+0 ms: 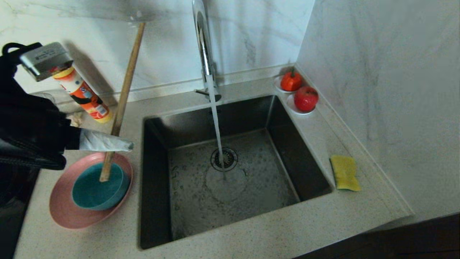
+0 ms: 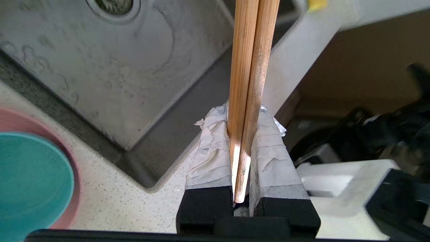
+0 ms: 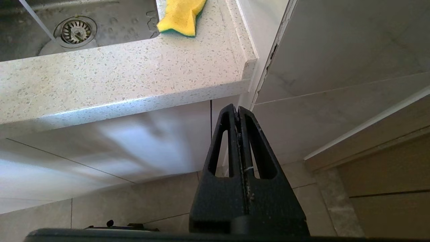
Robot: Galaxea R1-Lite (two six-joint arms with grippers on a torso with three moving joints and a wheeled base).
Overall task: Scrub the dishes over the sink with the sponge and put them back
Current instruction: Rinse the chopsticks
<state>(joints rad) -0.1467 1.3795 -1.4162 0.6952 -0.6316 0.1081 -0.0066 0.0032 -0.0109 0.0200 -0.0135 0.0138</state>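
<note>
Wooden chopsticks (image 2: pixel 250 84) were clamped between the left gripper (image 2: pixel 240 141)'s taped fingers, evidently cleared from the teal bowl (image 1: pixel 97 187) nested on the pink plate (image 1: pixel 68 212). Yellow sponge (image 1: pixel 345 172) lay right of the steel sink (image 1: pixel 230 172); the parked right gripper (image 3: pixel 239 114) was clenched empty.

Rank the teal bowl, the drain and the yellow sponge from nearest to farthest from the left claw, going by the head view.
From the left claw, shut on the wooden chopsticks:
1. Teal bowl, just below it, on the pink plate.
2. Drain, mid-sink.
3. Yellow sponge, on the counter beyond the sink's far side.

Chopsticks (image 1: pixel 122 97) over bowl (image 1: pixel 99 187); sponge (image 1: pixel 345 172) unobstructed, tap (image 1: pixel 205 54) mid-sink (image 1: pixel 273 118).
</note>
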